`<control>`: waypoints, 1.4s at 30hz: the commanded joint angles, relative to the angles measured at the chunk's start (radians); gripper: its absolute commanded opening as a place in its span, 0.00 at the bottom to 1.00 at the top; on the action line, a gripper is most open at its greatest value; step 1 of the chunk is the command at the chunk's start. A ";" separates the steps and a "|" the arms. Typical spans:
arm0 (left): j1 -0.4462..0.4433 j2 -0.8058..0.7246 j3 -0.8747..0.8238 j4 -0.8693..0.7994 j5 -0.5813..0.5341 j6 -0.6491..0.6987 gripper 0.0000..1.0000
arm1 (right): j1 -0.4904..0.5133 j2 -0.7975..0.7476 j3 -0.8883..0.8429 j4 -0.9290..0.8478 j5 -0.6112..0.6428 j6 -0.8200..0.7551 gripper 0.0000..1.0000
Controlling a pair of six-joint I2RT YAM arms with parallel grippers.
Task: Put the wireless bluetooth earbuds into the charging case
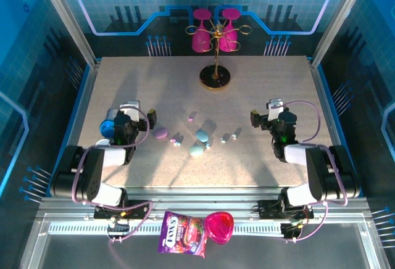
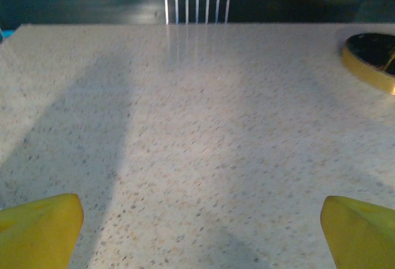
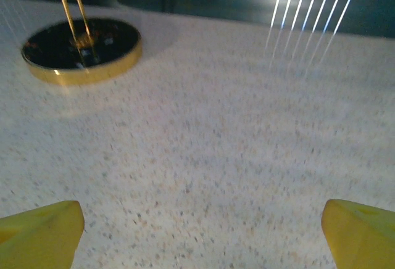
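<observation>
In the top view, a lilac pebble-shaped case (image 1: 160, 133) and two pale blue pebble-shaped pieces (image 1: 202, 136) (image 1: 197, 150) lie mid-table. Tiny earbuds are scattered around them: a lilac one (image 1: 192, 117), a pair (image 1: 176, 140) beside the lilac case, and whitish ones (image 1: 224, 138) (image 1: 235, 134) to the right. My left gripper (image 1: 133, 111) (image 2: 200, 232) hovers left of them, open, with bare tabletop between its yellow fingertips (image 2: 43, 226). My right gripper (image 1: 271, 113) (image 3: 200, 235) is to their right, also open and holding nothing.
A gold-rimmed black stand base (image 1: 216, 78) (image 3: 80, 50) (image 2: 370, 59) with pink glasses (image 1: 215, 34) stands at the back centre. A blue round cap (image 1: 107, 126) sits by the left arm. A candy bag (image 1: 180, 234) and a pink heart box (image 1: 219, 227) lie below the table's front edge.
</observation>
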 commanded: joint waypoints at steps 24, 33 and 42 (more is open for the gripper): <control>-0.379 -0.282 0.318 -1.024 0.606 0.488 0.99 | 0.392 -0.494 0.268 -0.984 -0.244 -0.407 1.00; -0.471 0.021 0.470 -1.174 0.553 0.635 0.87 | 0.433 -0.487 0.273 -1.024 -0.223 -0.408 1.00; -0.487 0.171 0.502 -1.162 0.471 0.704 0.69 | 0.436 -0.502 0.266 -1.033 -0.205 -0.402 1.00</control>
